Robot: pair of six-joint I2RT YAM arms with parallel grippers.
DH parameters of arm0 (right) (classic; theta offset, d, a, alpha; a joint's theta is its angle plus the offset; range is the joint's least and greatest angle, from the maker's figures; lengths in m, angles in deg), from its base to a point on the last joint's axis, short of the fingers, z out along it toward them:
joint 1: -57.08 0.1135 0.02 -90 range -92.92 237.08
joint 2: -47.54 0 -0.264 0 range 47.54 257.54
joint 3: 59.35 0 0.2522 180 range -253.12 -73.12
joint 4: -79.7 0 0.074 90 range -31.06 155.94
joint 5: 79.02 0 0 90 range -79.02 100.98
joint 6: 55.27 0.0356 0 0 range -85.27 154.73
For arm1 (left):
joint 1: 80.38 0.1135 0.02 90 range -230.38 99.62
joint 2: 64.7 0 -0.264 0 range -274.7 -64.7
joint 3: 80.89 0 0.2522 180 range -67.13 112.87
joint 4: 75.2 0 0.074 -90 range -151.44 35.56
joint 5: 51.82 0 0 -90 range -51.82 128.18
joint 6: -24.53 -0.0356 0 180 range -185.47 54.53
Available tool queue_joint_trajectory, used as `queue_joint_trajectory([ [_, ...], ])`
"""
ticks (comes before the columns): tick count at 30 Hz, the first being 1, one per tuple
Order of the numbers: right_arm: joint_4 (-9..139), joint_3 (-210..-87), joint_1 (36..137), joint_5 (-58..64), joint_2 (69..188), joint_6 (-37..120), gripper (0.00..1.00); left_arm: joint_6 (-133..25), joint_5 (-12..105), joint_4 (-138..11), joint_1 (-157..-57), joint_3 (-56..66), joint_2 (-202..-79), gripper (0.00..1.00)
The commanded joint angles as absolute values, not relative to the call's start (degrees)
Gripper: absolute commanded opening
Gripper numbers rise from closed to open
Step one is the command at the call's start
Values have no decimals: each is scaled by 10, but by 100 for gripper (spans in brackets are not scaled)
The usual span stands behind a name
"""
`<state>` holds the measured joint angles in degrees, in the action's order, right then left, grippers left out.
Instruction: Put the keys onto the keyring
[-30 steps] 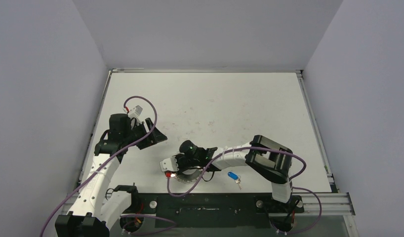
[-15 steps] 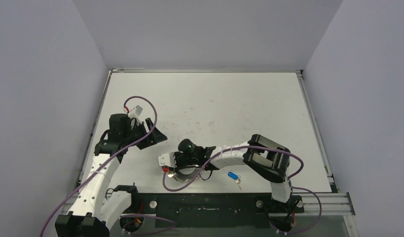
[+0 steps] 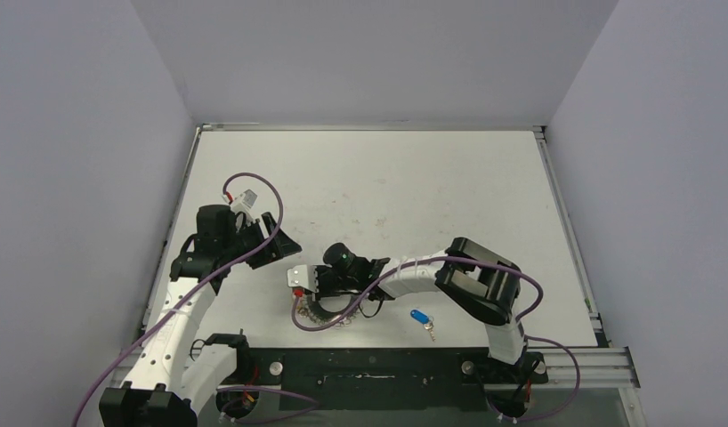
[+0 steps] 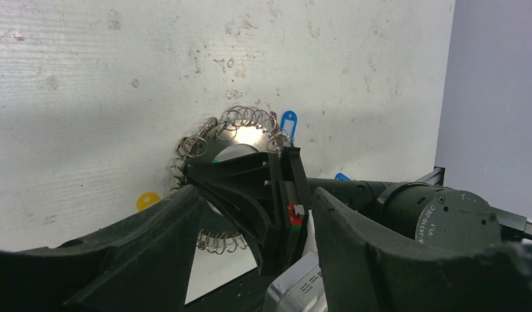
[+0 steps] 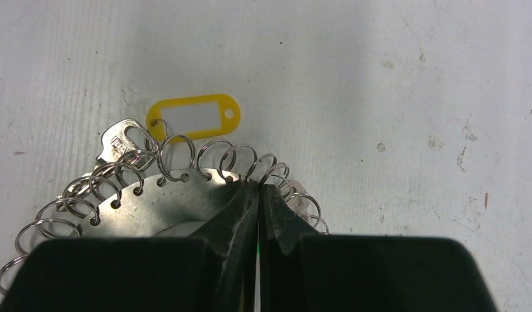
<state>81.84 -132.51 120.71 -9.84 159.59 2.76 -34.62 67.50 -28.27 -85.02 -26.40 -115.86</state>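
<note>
At front of counter (image 3: 387, 178), right end effector (image 5: 258, 195), pressed together, bears on keyring (image 5: 166, 198) rim, likely steadying it; left end effector (image 4: 253, 195) hangs spread, well apart.

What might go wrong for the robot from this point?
The right gripper, shut at the rim of the large silver loop-edged keyring, could slip off, or snag a wire loop and drag the ring. The loose silver key with a blue oval tag lies close to the white table's near edge; a sweeping right arm might knock it off.
</note>
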Motion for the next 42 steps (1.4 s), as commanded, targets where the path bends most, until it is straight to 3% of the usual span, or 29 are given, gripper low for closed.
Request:
queue_joint_trajectory([
  [1, 843, -1297, 1196, -127, 1558, 49, 0, -348, 689, -317, -847, -267, -1147, 60],
  [14, 841, -1219, 1161, -217, 1425, 57, 0, -295, 736, -448, -857, -339, -1104, 54],
  [22, 824, -1183, 1134, -278, 1349, 63, 0, -266, 728, -645, -923, -440, -1024, 53],
  [33, 776, -1151, 1110, -345, 1266, 54, 0, -396, 660, -865, -1077, -551, -995, 52],
  [42, 735, -1135, 1091, -378, 1222, 44, 0, -620, 677, -965, -1162, -612, -977, 41],
])
